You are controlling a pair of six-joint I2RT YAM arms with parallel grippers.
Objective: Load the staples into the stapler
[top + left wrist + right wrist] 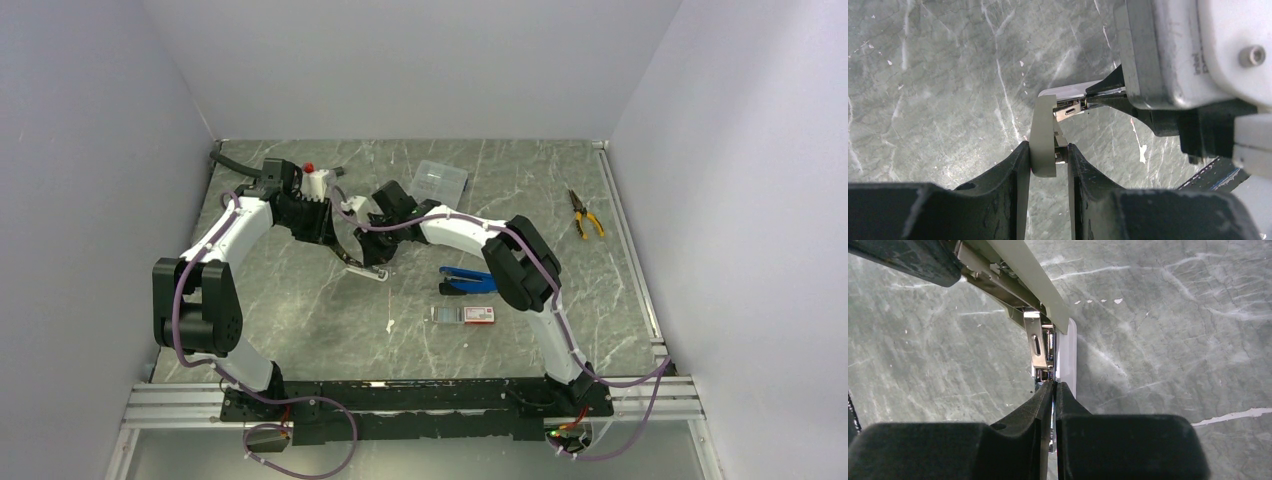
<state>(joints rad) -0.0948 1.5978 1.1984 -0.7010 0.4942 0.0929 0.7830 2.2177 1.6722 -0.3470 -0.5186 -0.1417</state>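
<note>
Tabletop (300, 320): grey-green marbled slab, walled on three sides.
Left tool (1048, 150): clenched on the beige arm of the stapler (1043, 130), which is carried opened at 10 o'clock from the tabletop's centre.
Right tool (1053, 387): pinched tight on the thin metal rail of the same stapler.
Clear compartment case (441, 181): laid at 12 o'clock, near the back wall.
Blue implement (467, 281): laid at 4 o'clock.
Pliers (586, 214): yellow-handled, laid at 2 o'clock.
White box (481, 315): red-ended, at 5 o'clock, dark grey tray (440, 314) drawn out.
Staples (449, 314): silvery strip, lodged in that tray, well apart from the stapler.
</note>
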